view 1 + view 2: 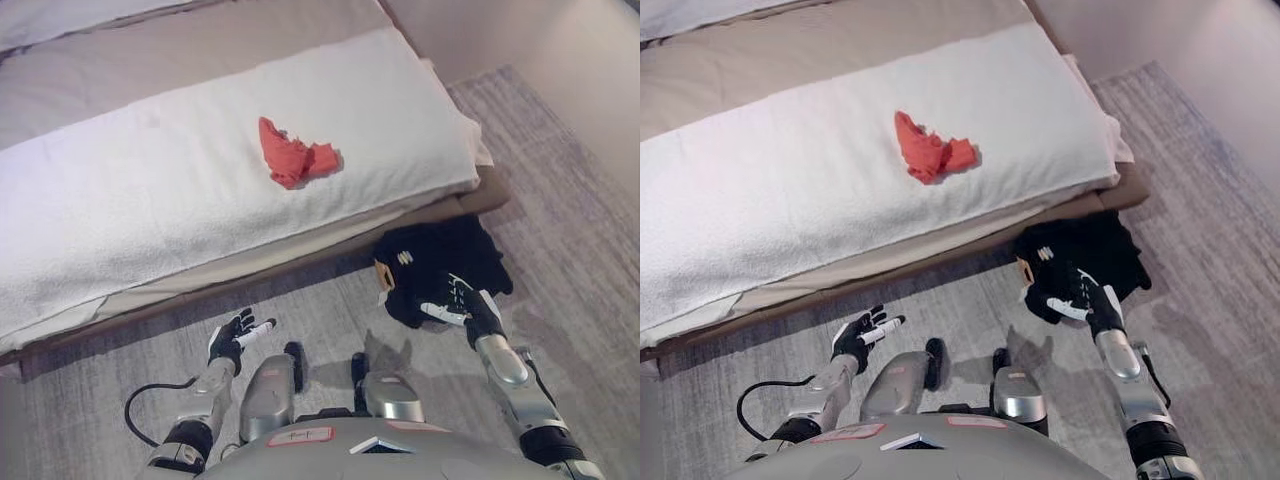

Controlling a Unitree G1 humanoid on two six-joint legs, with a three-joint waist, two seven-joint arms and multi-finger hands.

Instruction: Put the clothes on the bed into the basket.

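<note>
Left eye view: red cloth (295, 155) lies crumpled at upper centre, on the white bed (120, 200). Black garment (440, 265) is heaped on the floor at lower right, just below the bed's corner. No basket in view. Right hand (470, 312) hovers over the black heap's lower part; its fingers are spread, gripping nothing. Left hand (235, 338) at lower left, fingers spread, holding nothing.

Right eye view: same layout. Both pieces look soft, light and limp; best pinched at a raised fold. Black garment has pale marks and a small tan tag, unreadable.
</note>
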